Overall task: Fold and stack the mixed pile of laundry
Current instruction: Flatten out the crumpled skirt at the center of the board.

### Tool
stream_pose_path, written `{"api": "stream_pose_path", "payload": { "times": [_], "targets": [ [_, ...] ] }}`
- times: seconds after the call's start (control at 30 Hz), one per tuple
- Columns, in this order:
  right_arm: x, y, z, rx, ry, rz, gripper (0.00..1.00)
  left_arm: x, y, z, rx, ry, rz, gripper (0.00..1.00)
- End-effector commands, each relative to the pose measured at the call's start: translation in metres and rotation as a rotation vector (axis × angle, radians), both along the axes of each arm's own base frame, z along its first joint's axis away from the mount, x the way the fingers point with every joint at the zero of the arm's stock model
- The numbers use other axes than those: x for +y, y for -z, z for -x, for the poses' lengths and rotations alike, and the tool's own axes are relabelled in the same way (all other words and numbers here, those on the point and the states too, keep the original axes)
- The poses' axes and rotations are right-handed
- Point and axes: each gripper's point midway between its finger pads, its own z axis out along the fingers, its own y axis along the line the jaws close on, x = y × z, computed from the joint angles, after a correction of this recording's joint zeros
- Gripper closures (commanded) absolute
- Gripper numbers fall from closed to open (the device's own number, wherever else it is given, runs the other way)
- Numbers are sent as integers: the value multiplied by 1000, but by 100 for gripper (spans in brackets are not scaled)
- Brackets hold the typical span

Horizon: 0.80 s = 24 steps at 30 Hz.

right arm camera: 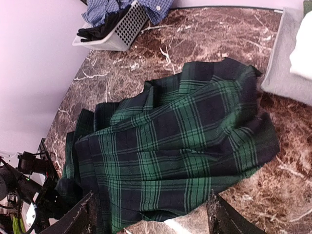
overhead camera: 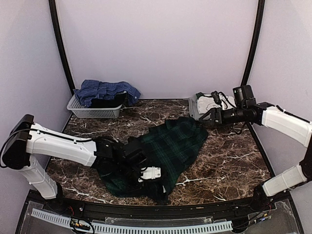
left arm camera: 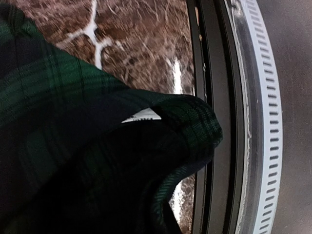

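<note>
- Top external view: tartan shirt is lying rumpled mid-table, with its long axis running diagonally from near-left to far-right. Dark green and navy check, soft, creased, not yet folded.
- Basket at far-left is holding the blue checked shirt and a dark item, well apart from both arms.
- White tee is sitting at far-right, just beyond the right gripper.
- Left gripper is sitting on the shirt's near-left end. Its wrist view is showing cloth and the table's edge, but I can't tell if it's gripping.
- Right gripper is hanging over the far-right end with fingers spread apart, gripping nothing. The shirt is stretching away from it toward the left arm.
- My read: each arm is covering its own end of that diagonal, left one closer in.
</note>
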Motion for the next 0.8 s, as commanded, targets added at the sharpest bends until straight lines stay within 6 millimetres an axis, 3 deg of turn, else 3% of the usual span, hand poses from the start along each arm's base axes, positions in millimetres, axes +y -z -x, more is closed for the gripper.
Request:
{"api": "stream_pose_path", "payload": {
  "times": [0.0,0.1,0.3,0.43,0.47,0.6,0.77],
  "targets": [
    [15,9,32,57,-82,-9,30,2,-8,1,-122,-15,86,100],
    [37,20,53,85,-165,29,35,6,-21,2,-163,-18,155,97],
    [78,44,80,112,-282,123,43,17,-14,9,-300,53,167,93],
    [113,38,66,72,-330,144,36,16,-13,23,-381,115,208,95],
    [122,41,61,73,-337,174,35,20,-6,27,-384,131,193,95],
    [160,41,44,29,-362,275,34,26,18,14,-492,85,75,94],
    [207,45,39,7,-410,302,32,18,42,27,-575,108,20,94]
  ]
}}
